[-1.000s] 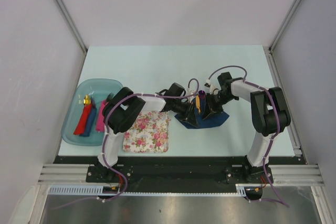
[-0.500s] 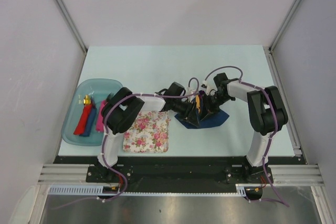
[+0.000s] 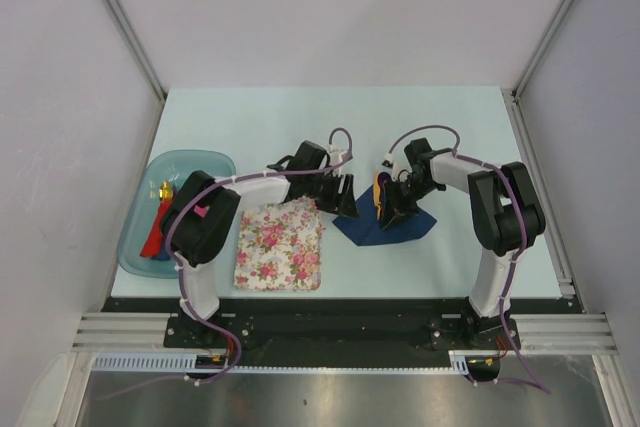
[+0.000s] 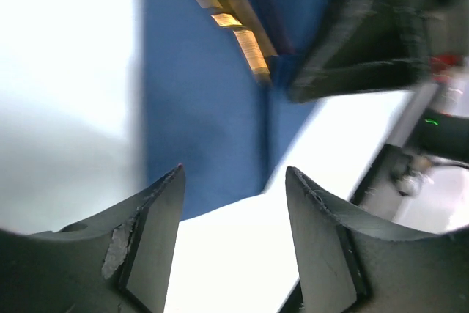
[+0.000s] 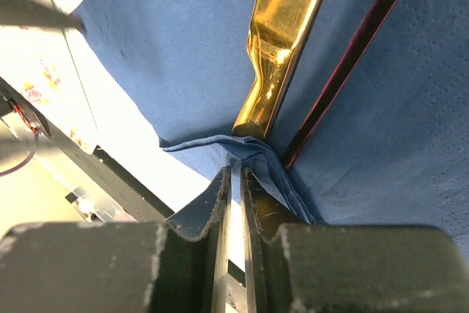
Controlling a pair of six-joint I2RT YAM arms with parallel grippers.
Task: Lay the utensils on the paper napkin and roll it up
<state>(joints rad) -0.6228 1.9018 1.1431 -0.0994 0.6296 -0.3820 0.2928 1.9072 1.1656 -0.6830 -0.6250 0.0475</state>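
Right arm point(image 3: 458, 169) crooks down onto the napkin point(image 3: 402, 231) (jaws pinching it).

The left arm point(image 3: 255, 188) and right arm point(image 3: 462, 169) are built from white links joined by black housings. Behind each gripper, a purple cable point(image 3: 429, 130) is routed in loops. The left gripper point(image 4: 233, 177) fingers point(image 4: 150, 247) are black, tapered, with pale-chipped edges; the right gripper point(image 5: 234, 175) is finished alike.
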